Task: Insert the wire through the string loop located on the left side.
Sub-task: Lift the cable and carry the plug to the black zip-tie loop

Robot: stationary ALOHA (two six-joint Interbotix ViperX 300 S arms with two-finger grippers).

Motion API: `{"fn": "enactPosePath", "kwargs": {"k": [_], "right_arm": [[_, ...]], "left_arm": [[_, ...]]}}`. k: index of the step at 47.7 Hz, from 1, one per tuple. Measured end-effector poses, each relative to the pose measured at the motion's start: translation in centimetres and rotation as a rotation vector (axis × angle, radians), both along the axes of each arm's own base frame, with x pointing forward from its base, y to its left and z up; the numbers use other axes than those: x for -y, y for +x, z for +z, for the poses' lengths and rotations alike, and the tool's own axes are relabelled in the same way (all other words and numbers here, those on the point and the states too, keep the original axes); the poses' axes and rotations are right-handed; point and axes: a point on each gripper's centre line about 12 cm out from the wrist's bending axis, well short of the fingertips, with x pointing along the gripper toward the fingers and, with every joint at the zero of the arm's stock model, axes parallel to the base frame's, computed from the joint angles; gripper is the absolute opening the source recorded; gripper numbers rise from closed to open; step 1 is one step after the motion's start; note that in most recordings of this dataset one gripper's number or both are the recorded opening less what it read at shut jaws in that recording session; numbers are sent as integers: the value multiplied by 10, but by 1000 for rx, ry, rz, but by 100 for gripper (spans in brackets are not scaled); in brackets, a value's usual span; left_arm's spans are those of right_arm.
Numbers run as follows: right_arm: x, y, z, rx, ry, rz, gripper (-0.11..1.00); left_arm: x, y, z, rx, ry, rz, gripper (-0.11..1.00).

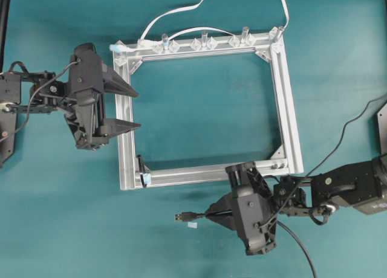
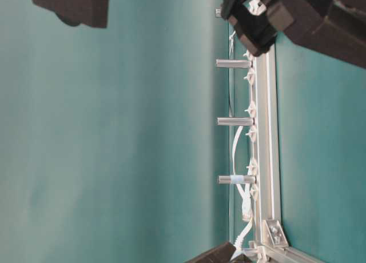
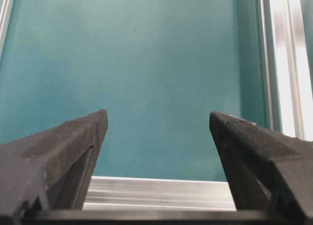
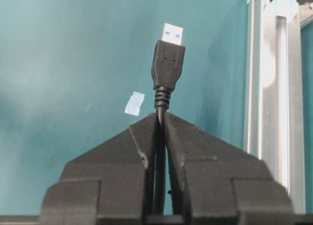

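Two end effectors: left [image 1: 128,109] spread wide, right [image 1: 213,213] clamped on the wire [image 1: 186,217].

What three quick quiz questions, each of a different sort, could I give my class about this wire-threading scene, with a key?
1. True or false: the right gripper is shut on the wire, just behind its plug.
2. Which way does the plug's metal tip point in the overhead view? A) toward the left edge B) toward the right edge C) toward the top edge
3. Fill in: the string loop stands at the frame's lower-____ corner in the overhead view.

Key: 1 true. 2 A. 3 left. The left gripper hangs open over the frame's left rail, holding nothing.
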Motion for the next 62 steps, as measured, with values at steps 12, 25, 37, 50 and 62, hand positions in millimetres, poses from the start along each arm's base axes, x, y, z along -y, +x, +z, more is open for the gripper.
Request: {"fn": "enactPosePath", "kwargs": {"k": [12,25,37,50,62], "right_arm": [[0,0,0,0,0,0,7],[2,0,0,-1,-1,-3,7],[8,3,0,1,-6,-14,7],[22,6,-3,-26,-29,-9,7],[45,16,2,-37,-67,-2,7]], "left_arm": [[0,0,0,0,0,0,85],[0,0,0,0,1,-1,85],[0,0,0,0,1,-1,85],[0,0,0,1,1,-1,85],[0,0,0,1,1,-2,85]]}}
